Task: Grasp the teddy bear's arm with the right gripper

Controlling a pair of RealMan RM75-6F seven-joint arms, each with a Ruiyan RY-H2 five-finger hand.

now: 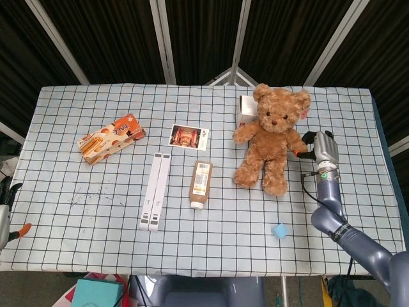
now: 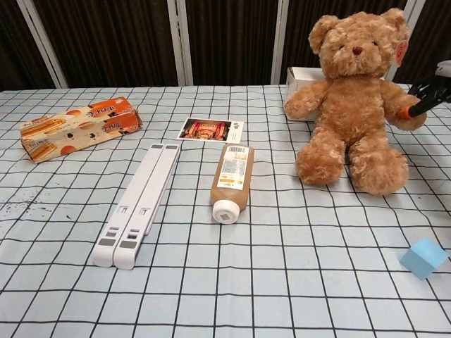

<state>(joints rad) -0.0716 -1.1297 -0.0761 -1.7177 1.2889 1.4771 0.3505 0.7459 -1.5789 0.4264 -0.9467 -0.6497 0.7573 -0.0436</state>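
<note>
A brown teddy bear [image 1: 270, 136] sits upright at the back right of the checked table, also in the chest view [image 2: 352, 98]. My right hand [image 1: 320, 146] is at the bear's outstretched arm [image 2: 403, 111], on its right side. Its orange-tipped fingers pinch the end of that arm, and in the chest view only those fingers [image 2: 431, 90] show at the frame's edge. My left hand [image 1: 5, 208] pokes in at the far left edge of the head view, below the table's side, with its fingers apart and nothing in them.
A white box [image 1: 245, 110] stands behind the bear. A brown bottle [image 1: 200, 184] and a white folded stand [image 1: 155, 191] lie mid-table, with a photo card [image 1: 189, 136] and an orange snack box [image 1: 112, 138] further back. A small blue cube [image 1: 279, 230] lies near the front right.
</note>
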